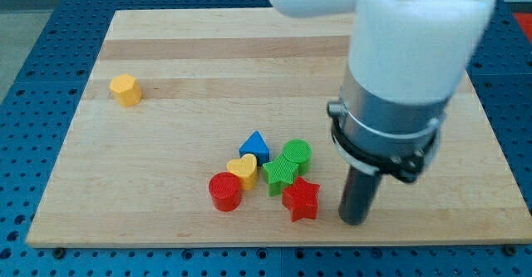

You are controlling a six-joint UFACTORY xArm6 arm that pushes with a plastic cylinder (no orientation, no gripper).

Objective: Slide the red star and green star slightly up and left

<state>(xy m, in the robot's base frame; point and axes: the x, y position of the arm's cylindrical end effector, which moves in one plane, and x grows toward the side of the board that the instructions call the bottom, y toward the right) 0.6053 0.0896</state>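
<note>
The red star (pixel 301 199) lies near the board's bottom edge, right of centre. The green star (pixel 280 175) sits just above and left of it, touching it. My tip (pixel 354 220) is down on the board a short way to the right of the red star, slightly lower than it, with a small gap between them. The rod rises into the white arm body that fills the view's upper right.
A green cylinder (pixel 297 153) touches the green star's upper right. A blue triangle (pixel 256 146), a yellow heart (pixel 243 170) and a red cylinder (pixel 224 191) cluster to the left. A yellow hexagon (pixel 125 89) sits alone at the upper left. The wooden board (pixel 166 219) ends just below the cluster.
</note>
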